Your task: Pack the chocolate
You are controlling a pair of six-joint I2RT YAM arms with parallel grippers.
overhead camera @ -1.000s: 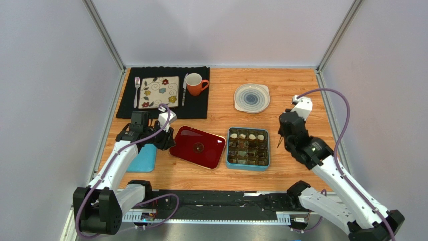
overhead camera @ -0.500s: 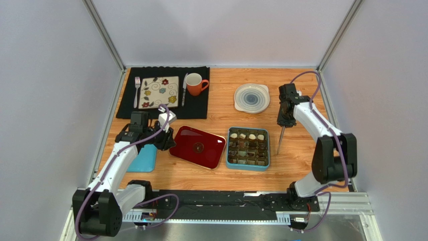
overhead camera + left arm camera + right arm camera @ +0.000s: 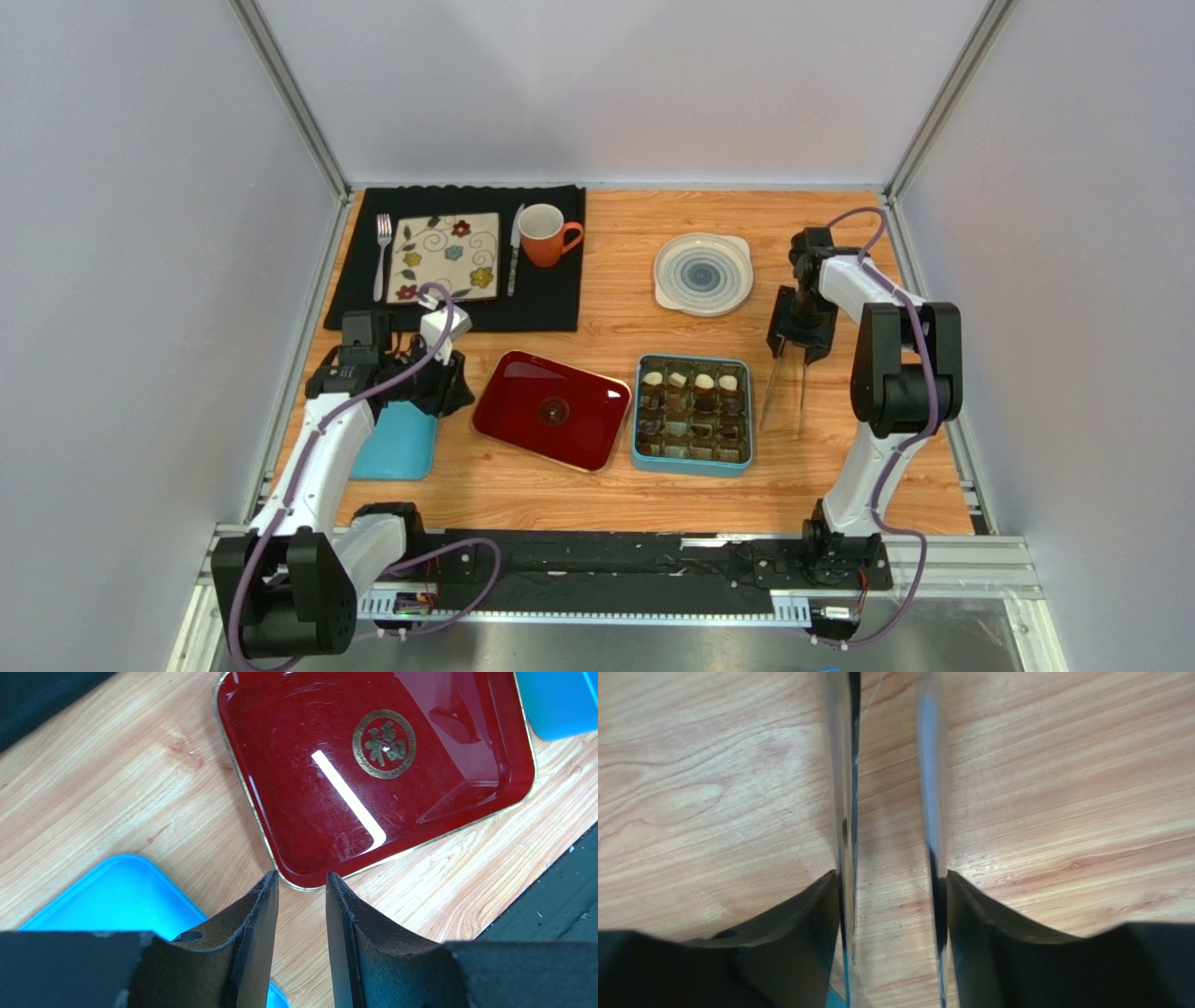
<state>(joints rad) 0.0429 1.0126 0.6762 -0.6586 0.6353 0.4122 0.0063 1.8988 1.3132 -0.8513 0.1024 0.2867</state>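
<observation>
On your wooden table (image 3: 617,238), a black mat (image 3: 554,301) fills the far left corner and a round white dish (image 3: 703,273) sits toward the far right; nearer you, from left to right, lie a blue lid (image 3: 400,448), a red tray (image 3: 550,409) and a teal box (image 3: 687,465).

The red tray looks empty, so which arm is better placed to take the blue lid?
Left: the left tool, open and empty, hangs beside the blue lid; the right tool, across the table, holds tongs.
</observation>
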